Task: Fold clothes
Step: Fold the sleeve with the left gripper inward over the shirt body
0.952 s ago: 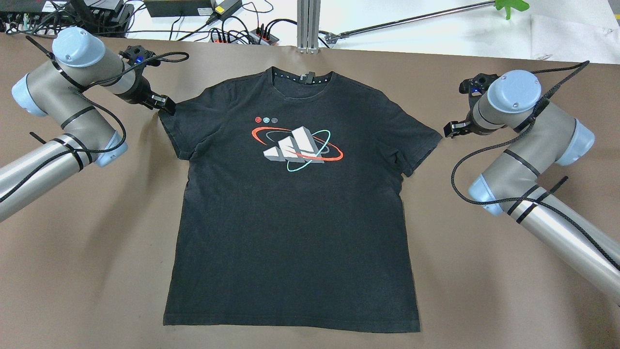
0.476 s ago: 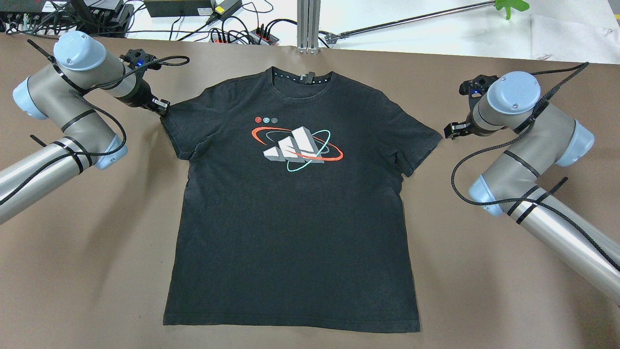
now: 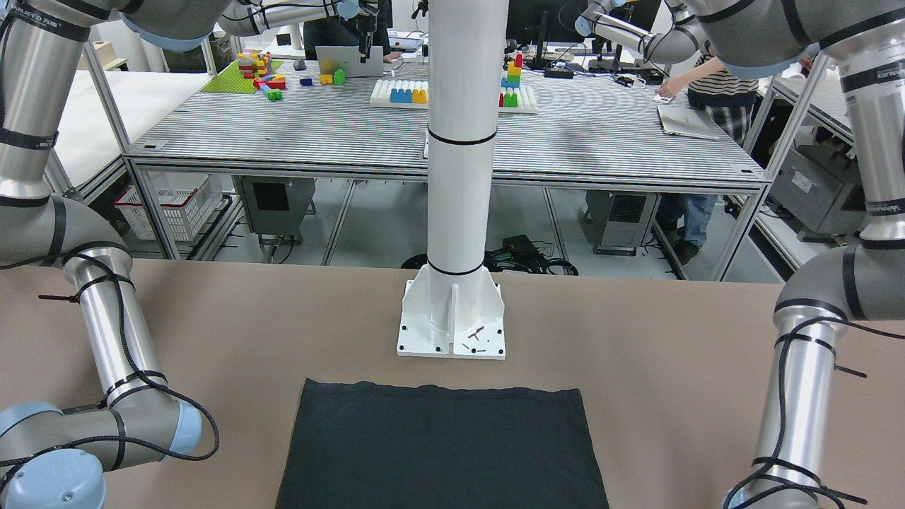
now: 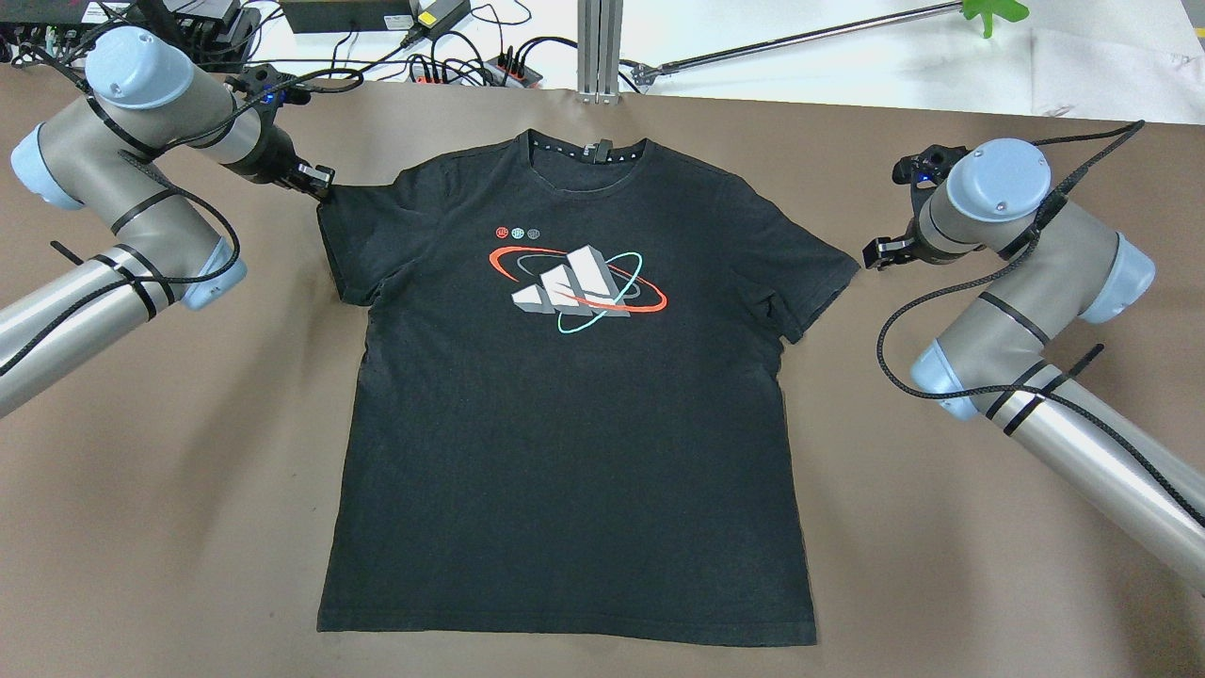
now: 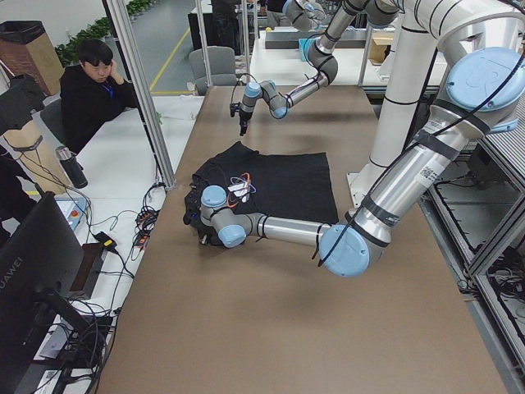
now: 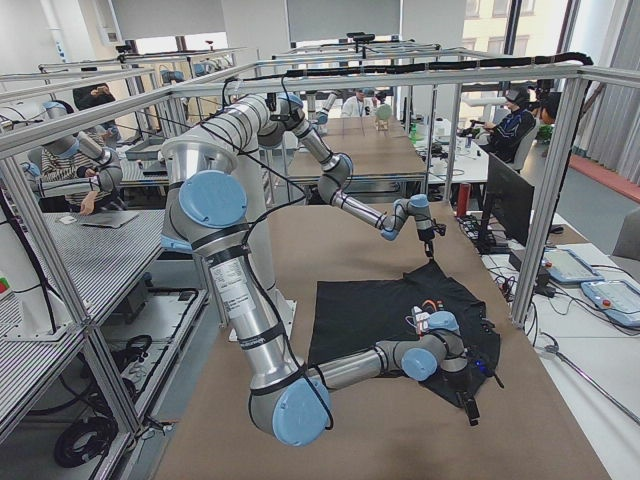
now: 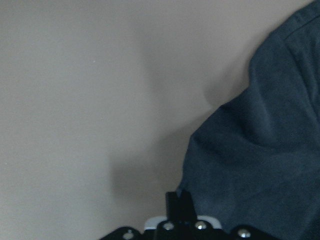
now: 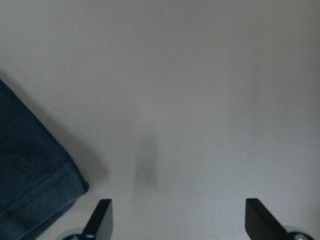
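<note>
Pinching a sleeve of the T-shirt (image 4: 565, 424) is the left gripper (image 4: 321, 185).

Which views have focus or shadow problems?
Left wrist view: T-shirt soft, dark shadow beside its edge. Right wrist view: faint shadow streak on the table ahead of the right gripper. Front-facing view: moiré on the striped background bench. Overhead: sharp.

Matt black cloth T-shirt (image 4: 565, 424) on smooth matt table (image 4: 188, 527).
</note>
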